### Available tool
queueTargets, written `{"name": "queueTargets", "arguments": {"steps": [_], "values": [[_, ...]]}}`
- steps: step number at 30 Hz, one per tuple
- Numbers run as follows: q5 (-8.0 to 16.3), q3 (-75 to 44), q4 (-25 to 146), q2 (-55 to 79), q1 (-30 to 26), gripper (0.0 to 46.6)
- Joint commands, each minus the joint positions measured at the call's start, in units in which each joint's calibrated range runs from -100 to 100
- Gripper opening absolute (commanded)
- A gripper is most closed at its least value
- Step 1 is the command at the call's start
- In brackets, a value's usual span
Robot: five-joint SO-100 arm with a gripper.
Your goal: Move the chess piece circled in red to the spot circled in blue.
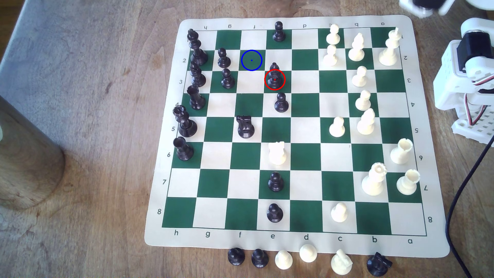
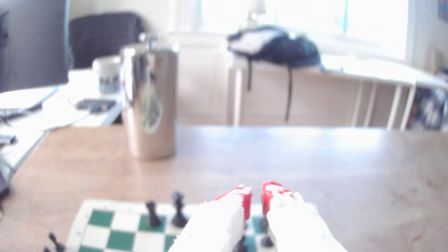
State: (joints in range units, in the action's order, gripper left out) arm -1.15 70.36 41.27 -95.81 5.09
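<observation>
The white pincer with red-padded fingertips stood with its jaws a narrow gap apart, holding nothing, raised above the near edge of the roll-up green-and-cream chess mat. Below and beyond it lay the worn brown wooden tabletop, and farther out a polished steel cylinder with a blurred oval sticker, its writing unreadable. Behind that were a white mug, a dark monitor and a bright window.

In the exterior view, the slim black bishop with pointed top stood red-ringed on a dark green square, away from the white arm base; the blue-ringed dark green square lay diagonally adjoining it, unoccupied. The mat's border read h to a and 2 to 8.
</observation>
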Motion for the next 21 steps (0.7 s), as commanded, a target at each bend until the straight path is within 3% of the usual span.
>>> {"name": "queueTargets", "arguments": {"steps": [1,11,17,21], "values": [[2.9,-5.5,11.2,3.3,-0.6,11.5],[13.4,-22.8,27.9,23.8,-1.5,15.0],[16.2,-27.3,28.3,33.7,-1.0,15.5],[16.7,-29.4,25.5,38.8,-0.1,15.3]]}}
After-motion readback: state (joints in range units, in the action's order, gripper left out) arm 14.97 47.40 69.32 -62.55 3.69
